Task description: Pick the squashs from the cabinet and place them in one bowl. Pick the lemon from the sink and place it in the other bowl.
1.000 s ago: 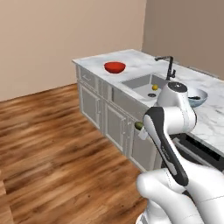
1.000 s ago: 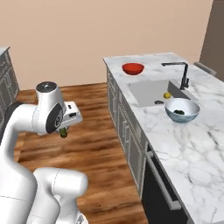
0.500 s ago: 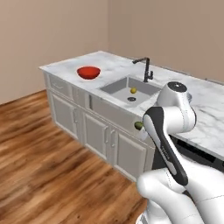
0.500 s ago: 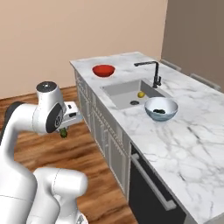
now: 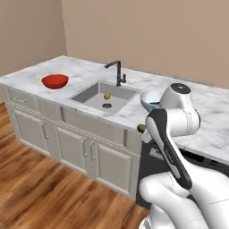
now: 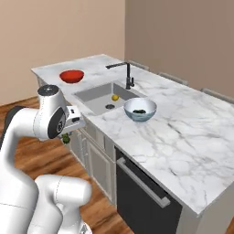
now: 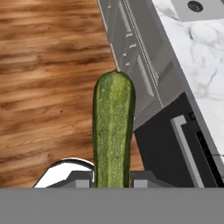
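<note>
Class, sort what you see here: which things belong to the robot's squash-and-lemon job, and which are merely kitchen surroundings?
Belongs to the job:
squash held in the shut gripper
squash already in the pale bowl
lemon in the sink
red bowl

Surroundings:
black faucet
marble counter
dishwasher

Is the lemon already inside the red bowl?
No, the lemon lies in the sink, and the red bowl stands apart on the counter.

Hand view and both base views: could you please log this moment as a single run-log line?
gripper: shut on squash | pale bowl: holds a dark item | lemon: in sink | red bowl: empty
</note>
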